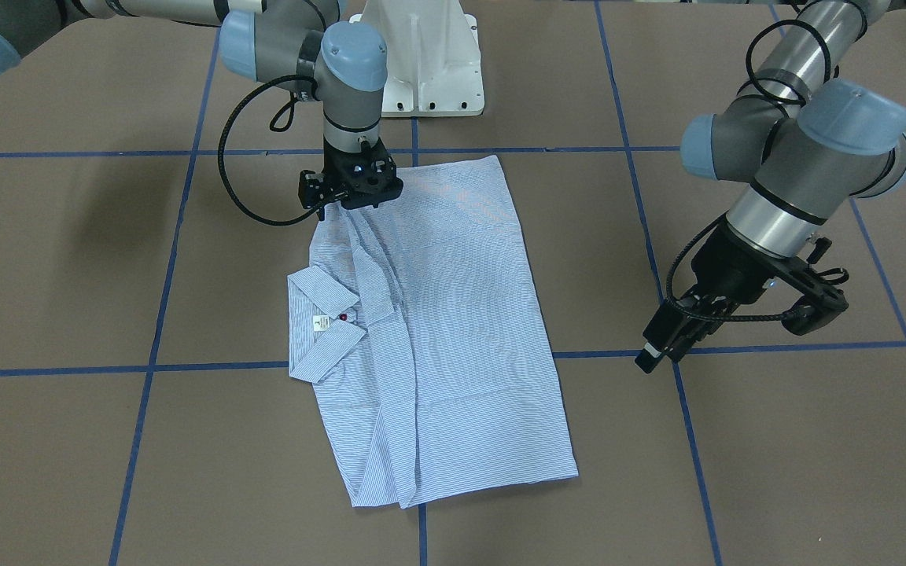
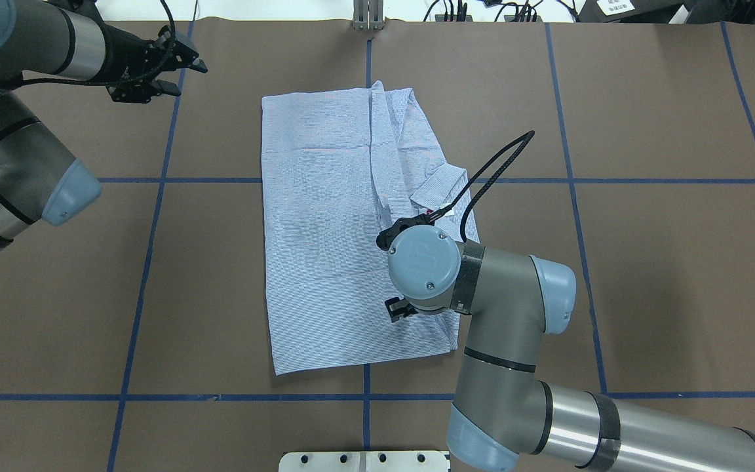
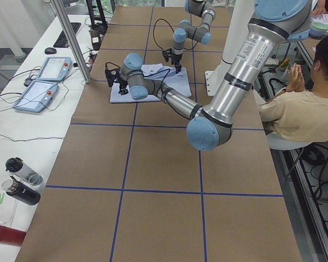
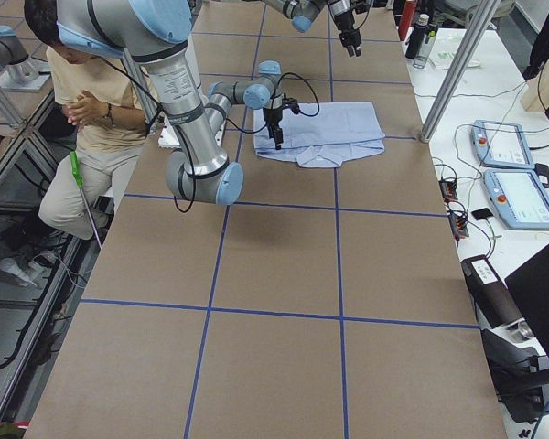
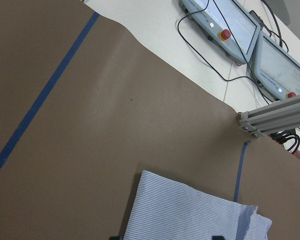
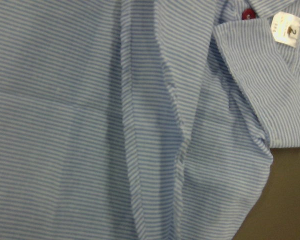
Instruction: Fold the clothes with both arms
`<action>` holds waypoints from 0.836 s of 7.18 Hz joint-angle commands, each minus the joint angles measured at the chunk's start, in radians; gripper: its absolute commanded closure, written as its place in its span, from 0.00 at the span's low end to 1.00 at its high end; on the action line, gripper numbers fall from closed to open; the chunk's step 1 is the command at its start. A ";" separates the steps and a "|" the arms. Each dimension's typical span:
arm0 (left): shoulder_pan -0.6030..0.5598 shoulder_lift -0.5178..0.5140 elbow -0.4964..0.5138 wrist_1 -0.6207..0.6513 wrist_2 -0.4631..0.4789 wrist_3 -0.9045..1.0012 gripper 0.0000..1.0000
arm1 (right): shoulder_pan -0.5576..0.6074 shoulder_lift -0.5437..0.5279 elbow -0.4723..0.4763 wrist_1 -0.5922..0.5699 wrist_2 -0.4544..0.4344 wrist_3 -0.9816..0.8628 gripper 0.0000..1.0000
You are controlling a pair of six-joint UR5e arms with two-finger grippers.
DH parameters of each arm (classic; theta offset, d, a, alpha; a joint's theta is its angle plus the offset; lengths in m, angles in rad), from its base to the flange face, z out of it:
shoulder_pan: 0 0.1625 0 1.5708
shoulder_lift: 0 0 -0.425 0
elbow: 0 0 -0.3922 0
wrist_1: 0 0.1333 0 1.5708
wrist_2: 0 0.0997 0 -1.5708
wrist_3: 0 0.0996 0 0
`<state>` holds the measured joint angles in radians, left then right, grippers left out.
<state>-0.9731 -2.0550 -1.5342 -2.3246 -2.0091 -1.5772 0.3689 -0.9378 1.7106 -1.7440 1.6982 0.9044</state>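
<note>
The left gripper's (image 2: 186, 77) two fingers (image 2: 194, 63) stand apart with nothing between them; in its wrist view only their dark tips show at the bottom edge. It hangs over bare table (image 1: 736, 472) at the far left, well apart from the shirt's (image 1: 461, 314) far left corner. The right gripper (image 1: 340, 203) points straight down at the near right part of the shirt, beside the collar (image 1: 319, 330). Its fingers are hidden behind the black wrist body, so I cannot tell whether they are apart, together or pinching cloth, though the fabric rises in a small peak just under it. The right wrist view shows only striped cloth close up, with a dark red button (image 6: 247, 13) and the white neck label (image 6: 286, 30) at its top right. The shirt lies flat in the middle of the brown, blue-taped table, folded into a long rectangle running from near the robot to the far side. Its sleeves are tucked in and its collar juts over the right edge. The white pedestal (image 1: 429, 55) stands near the shirt's near end. Two control pendants (image 5: 250, 40) lie beyond the table's far edge, and a seated person (image 3: 300, 103) shows in the side views.
</note>
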 commanded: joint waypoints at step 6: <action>-0.001 0.012 -0.010 0.001 -0.002 0.000 0.32 | 0.116 -0.258 0.122 0.101 0.024 -0.122 0.00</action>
<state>-0.9728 -2.0430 -1.5434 -2.3239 -2.0110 -1.5769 0.4600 -1.1190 1.7599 -1.6515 1.7135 0.8197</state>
